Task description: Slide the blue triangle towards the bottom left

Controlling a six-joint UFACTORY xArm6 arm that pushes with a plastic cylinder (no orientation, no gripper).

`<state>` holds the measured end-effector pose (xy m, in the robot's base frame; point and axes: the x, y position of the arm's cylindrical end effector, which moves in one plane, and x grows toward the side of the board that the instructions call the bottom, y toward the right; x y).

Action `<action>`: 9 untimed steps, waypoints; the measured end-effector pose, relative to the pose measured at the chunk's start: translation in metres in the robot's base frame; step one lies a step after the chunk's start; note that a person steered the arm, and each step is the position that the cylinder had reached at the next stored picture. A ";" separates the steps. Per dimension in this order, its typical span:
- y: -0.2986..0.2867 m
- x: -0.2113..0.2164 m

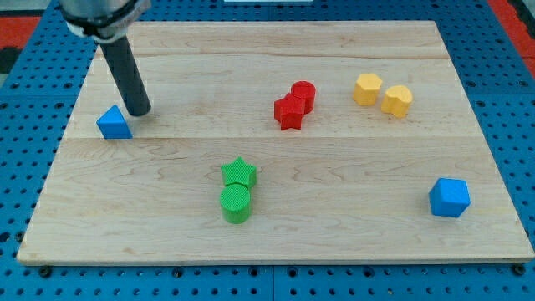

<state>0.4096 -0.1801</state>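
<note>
The blue triangle point(114, 123) lies near the left edge of the wooden board point(351, 226). My tip point(140, 111) is the lower end of a dark rod that comes down from the view's top left. It stands just to the right of the blue triangle and slightly above it, very close to it or touching it.
A red star point(288, 111) and a red cylinder point(303, 94) touch near the middle top. Two yellow blocks point(367, 89) point(397, 100) sit at the upper right. A green star point(239, 173) and a green cylinder point(236, 203) sit at the bottom middle. A blue cube point(450, 197) is at the lower right.
</note>
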 end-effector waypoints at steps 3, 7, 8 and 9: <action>-0.060 -0.011; -0.043 0.037; -0.039 0.037; -0.017 0.052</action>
<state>0.4619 -0.1975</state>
